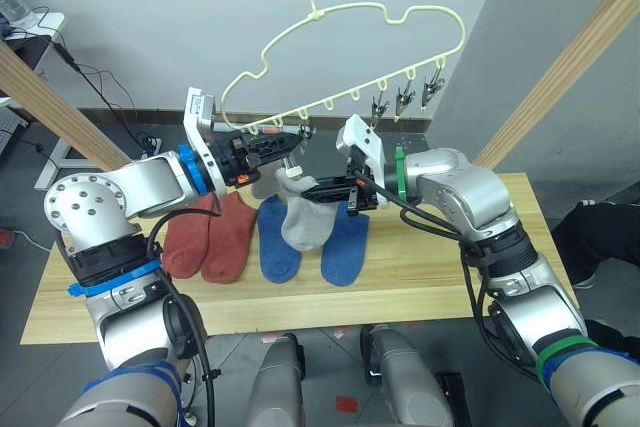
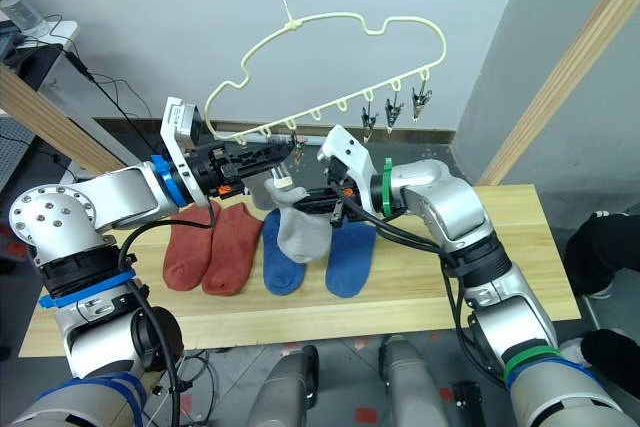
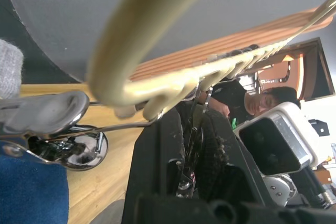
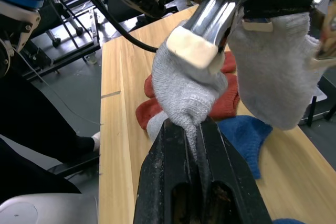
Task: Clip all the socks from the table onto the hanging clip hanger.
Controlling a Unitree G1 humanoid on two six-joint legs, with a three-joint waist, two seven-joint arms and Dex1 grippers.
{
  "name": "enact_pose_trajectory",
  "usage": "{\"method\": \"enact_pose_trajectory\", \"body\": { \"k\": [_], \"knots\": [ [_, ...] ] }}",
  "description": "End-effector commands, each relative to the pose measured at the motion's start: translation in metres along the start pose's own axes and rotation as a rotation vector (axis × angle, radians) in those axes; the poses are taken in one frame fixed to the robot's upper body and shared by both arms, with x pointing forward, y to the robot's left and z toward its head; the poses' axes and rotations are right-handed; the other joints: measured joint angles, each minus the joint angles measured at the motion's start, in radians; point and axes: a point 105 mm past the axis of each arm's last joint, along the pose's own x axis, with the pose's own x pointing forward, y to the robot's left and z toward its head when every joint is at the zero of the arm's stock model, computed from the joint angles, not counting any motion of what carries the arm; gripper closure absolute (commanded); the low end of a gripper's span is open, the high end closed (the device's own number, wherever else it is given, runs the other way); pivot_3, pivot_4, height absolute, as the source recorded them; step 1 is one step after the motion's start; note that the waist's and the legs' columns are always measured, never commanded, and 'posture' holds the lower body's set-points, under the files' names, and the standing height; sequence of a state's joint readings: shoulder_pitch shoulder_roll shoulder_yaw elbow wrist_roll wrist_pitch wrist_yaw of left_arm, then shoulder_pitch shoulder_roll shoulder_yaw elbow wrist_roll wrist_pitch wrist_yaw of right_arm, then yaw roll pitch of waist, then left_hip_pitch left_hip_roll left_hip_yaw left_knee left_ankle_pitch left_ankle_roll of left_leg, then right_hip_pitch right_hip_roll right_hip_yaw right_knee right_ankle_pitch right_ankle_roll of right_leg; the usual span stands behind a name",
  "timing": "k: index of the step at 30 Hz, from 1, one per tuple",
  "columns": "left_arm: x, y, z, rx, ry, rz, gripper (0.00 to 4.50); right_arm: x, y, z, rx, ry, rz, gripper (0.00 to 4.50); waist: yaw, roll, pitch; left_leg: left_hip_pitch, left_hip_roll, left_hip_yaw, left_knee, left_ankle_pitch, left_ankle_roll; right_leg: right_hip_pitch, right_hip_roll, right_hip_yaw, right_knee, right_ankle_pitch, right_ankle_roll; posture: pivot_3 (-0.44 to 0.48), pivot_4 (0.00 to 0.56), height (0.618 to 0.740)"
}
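The pale-yellow clip hanger hangs on a wire above the table. My left gripper reaches in from the left and is shut on one of the hanger's metal clips. My right gripper is shut on a light grey sock and holds its cuff up against that clip. A second grey sock hangs right beside it. Two rust-red socks and two blue socks lie flat on the table under the grippers.
Three spare clips dangle at the hanger's right end. Slanted wooden poles rise at the left and right. A person sits beyond the table; a dark-clothed leg is at the right edge.
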State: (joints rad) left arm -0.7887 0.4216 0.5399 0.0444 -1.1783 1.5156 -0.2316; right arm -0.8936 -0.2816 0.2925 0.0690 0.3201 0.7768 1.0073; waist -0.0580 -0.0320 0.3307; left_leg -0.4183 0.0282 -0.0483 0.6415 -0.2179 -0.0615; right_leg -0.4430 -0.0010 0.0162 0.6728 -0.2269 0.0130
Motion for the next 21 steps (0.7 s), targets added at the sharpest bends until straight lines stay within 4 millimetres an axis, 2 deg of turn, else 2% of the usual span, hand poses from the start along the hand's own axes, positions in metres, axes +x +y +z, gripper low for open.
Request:
{"method": "enact_pose_trajectory", "body": {
  "k": [1, 9, 15, 18, 21],
  "knots": [
    [-0.003, 0.003, -0.007, 0.021, 0.027, 0.020, 3.92, -0.004, 0.002, 0.018, -0.037, -0.052, 0.007, 4.50, 0.000, 0.000, 0.000, 0.000, 0.000, 0.000, 0.000, 0.000, 0.000, 0.000, 0.000, 0.000, 0.000, 0.000, 0.000, -0.031, 0.337, 0.740],
    [-0.004, 0.000, -0.003, 0.038, 0.019, 0.005, 1.62, -0.001, -0.004, 0.014, -0.037, -0.049, -0.038, 4.50, 0.002, -0.001, 0.000, -0.004, 0.000, -0.001, 0.001, 0.000, 0.000, -0.003, 0.000, -0.001, 0.000, 0.000, 0.000, -0.029, 0.336, 0.740],
    [-0.020, 0.001, -0.006, 0.177, 0.057, 0.093, 0.02, 0.004, -0.007, 0.014, -0.049, -0.063, -0.105, 4.50, -0.001, -0.001, 0.000, -0.008, 0.001, 0.000, 0.001, 0.000, 0.000, -0.008, 0.000, 0.000, 0.001, 0.000, 0.000, -0.042, 0.335, 0.740],
    [-0.027, 0.003, -0.015, 0.281, 0.088, 0.159, 0.00, 0.007, -0.007, 0.014, -0.047, -0.078, -0.131, 3.72, 0.001, -0.001, 0.000, -0.010, 0.001, 0.000, 0.000, 0.000, 0.000, -0.010, -0.002, 0.001, 0.001, 0.000, 0.000, -0.029, 0.334, 0.740],
    [-0.033, 0.007, -0.013, 0.387, 0.034, 0.231, 0.00, 0.009, -0.003, 0.013, -0.056, -0.089, -0.137, 2.67, 0.005, -0.001, 0.001, -0.013, 0.001, -0.001, 0.001, 0.000, 0.000, -0.013, -0.002, 0.000, 0.001, 0.000, 0.000, -0.019, 0.332, 0.740]
  ]
}}
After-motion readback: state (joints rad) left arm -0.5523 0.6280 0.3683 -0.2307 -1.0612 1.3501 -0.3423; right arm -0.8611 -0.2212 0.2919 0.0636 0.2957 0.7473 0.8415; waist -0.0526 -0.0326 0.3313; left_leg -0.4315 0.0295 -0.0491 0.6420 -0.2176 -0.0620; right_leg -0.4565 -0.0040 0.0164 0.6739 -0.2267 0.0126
